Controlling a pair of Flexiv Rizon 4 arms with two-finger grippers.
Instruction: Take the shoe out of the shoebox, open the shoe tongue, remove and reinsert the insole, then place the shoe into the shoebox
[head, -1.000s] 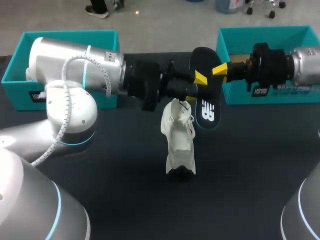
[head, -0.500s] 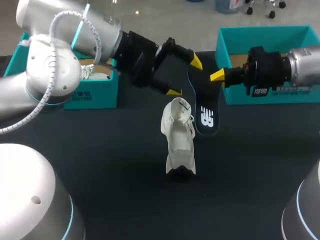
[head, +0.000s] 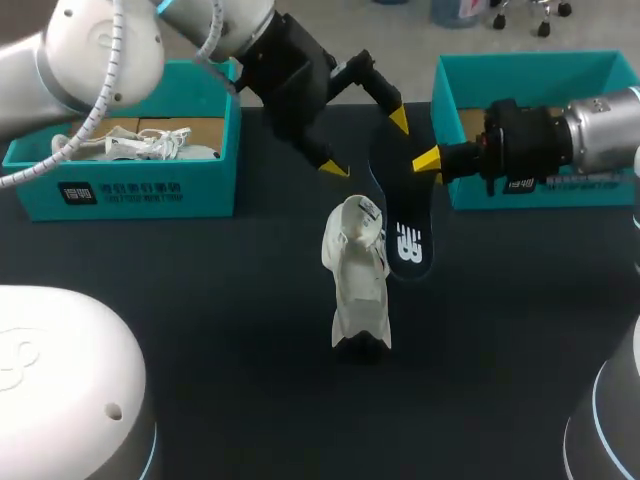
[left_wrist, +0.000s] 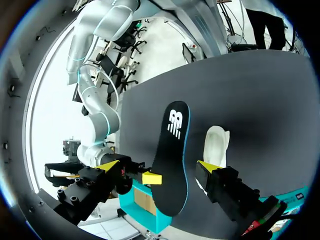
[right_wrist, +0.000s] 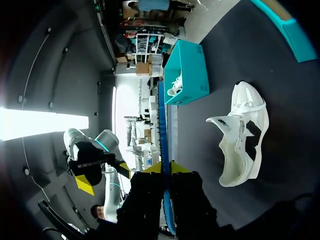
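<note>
White lace-up shoe (head: 358, 285) standing on the dark worktop (head: 200, 300) near its centre, outside both boxes. Its tongue appears to be pulled up and its mouth open.

Black foam insole (head: 402, 235) with a teal edge and white logo, at 1 o'clock of the shoe and clear of it. The right claw (head: 425, 160) is clenched on the insole's edge, as the right wrist view shows, with the insole seen edge-on between the two tips.

The left claw (head: 366, 144) is released. Its tips are spread to either side of the insole's far end, and no grip is evident.

One teal cardboard shoebox (head: 130, 190) sits at 10 o'clock and holds a second white shoe (head: 140, 145). The other teal shoebox (head: 540, 68) sits at 2 o'clock, behind the right arm.

Judged progress is a little past halfway. Done are the shoe's removal from the box, the tongue opening and the insole removal. Left to do are reinserting the insole and returning the shoe to a shoebox.
</note>
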